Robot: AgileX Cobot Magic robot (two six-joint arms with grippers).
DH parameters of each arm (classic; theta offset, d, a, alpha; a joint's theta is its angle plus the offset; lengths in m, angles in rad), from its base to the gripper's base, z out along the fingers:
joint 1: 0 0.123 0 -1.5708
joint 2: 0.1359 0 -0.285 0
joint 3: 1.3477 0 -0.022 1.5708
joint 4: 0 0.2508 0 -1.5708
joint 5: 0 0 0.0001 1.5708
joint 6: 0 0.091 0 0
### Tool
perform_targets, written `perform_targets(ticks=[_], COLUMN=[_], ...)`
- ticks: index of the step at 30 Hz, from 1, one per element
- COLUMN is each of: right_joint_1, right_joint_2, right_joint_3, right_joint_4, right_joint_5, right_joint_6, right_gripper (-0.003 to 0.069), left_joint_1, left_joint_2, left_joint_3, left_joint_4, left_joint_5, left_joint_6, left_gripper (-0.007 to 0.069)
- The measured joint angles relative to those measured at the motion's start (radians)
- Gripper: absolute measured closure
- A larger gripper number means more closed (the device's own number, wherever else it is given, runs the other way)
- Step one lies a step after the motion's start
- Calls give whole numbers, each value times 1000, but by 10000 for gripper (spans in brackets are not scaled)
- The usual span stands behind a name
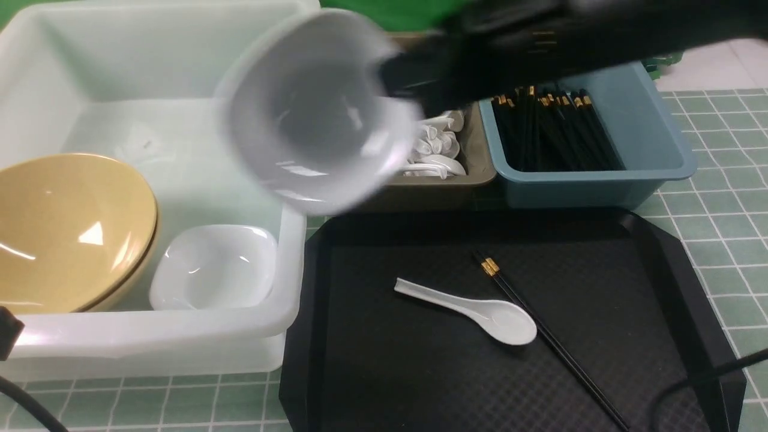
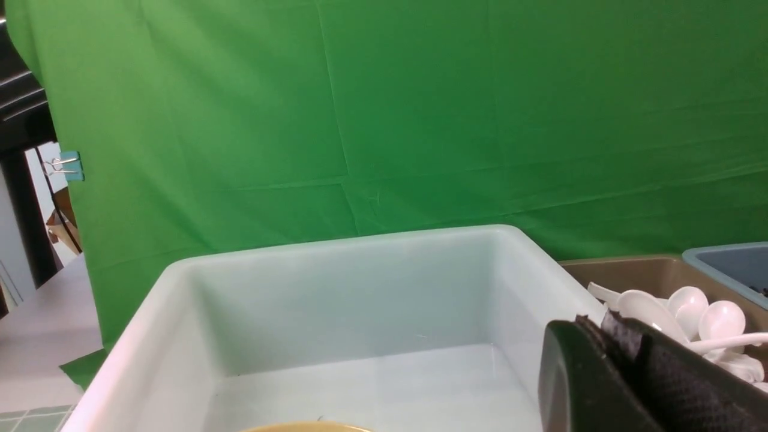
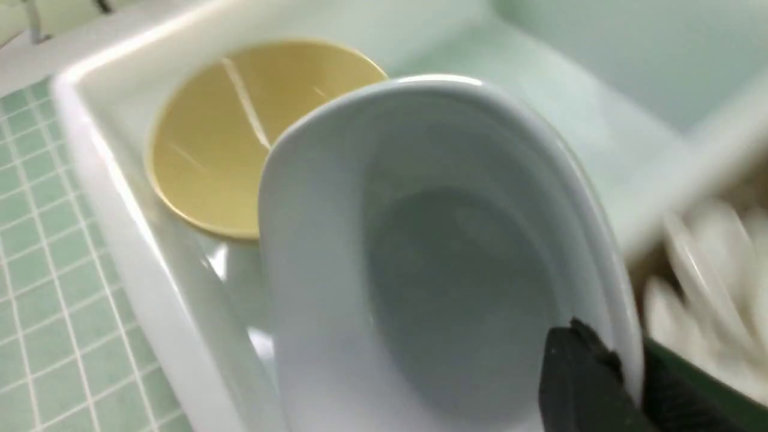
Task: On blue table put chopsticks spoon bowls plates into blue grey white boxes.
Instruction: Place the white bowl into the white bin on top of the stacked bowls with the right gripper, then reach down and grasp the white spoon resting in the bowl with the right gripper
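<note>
1. Tipped white plate (image 1: 312,114) is hanging over the white box (image 1: 36,60) in the front view, with the right gripper (image 1: 399,84) pinching its rim.
2. Left wrist view: the left gripper (image 2: 636,384) is only partly showing; it is shut on nothing.
3. Right wrist view: the white plate (image 3: 432,270) is floating by the tan bowl (image 3: 228,150); lowering it gently is best.

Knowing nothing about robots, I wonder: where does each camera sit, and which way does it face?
Front: between the arms, looking forward-down at white box, black tray; right arm holds a white dish.
Left wrist: faces green backdrop over the box; left pincer edge shows.
Right wrist: looks into the box; right pincer grips the dish.
Shared, front and right wrist: dish, tan bowl.
</note>
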Motion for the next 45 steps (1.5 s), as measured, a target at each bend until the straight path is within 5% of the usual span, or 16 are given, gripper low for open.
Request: perform_targets(ticks=[5, 20, 29, 34, 39, 45], right_joint_1=[117, 158, 154, 105, 9, -63], right_joint_2=[220, 577, 545, 440, 318, 249], right_joint_3=[-198, -500, -562, -620, -577, -138], right_joint_4=[-125, -339, -519, -630, -667, -680], right_joint_5=[-33, 200, 308, 513, 617, 557], right_joint_6=[-66, 0, 265, 369, 464, 494], right_gripper=[582, 555, 276, 237, 262, 297], left_joint_1=[0, 0, 0, 0, 0, 0], left_joint_2=[0, 0, 0, 0, 0, 0], left_joint_3=[0, 1, 1, 1, 1, 1], left_joint_4=[-1, -7, -7, -7, -7, -7], left_joint_5=[9, 27, 32, 40, 41, 34], left_joint_6=[0, -26, -26, -26, -26, -32], left_gripper=[622, 622, 622, 622, 622, 622])
